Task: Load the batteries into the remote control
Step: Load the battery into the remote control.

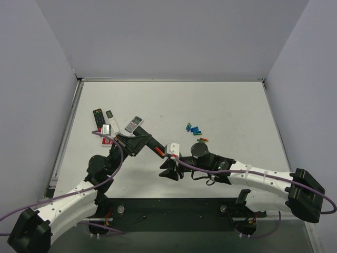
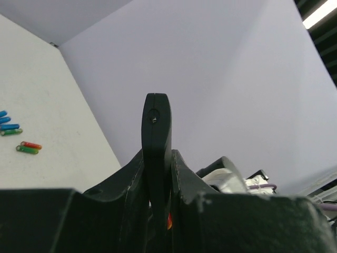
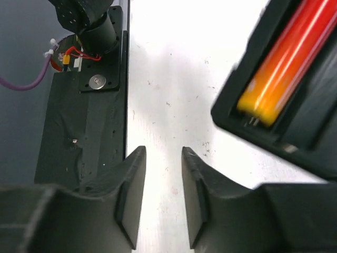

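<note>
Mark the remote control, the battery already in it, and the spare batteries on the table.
remote control [image 2: 156,132], left wrist view, narrow edge, upper half.
loaded battery [image 3: 281,68], right wrist view, middle of the orange cell.
spare batteries [image 1: 195,129], top view, centre of the cluster.

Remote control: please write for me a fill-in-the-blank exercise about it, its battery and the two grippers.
1. The battery lying in the remote control is ____ in colour.
2. The left gripper is shut on the ____.
3. The fingers of the right gripper hold ____.
Missing words: orange-red; remote control; nothing.
</note>
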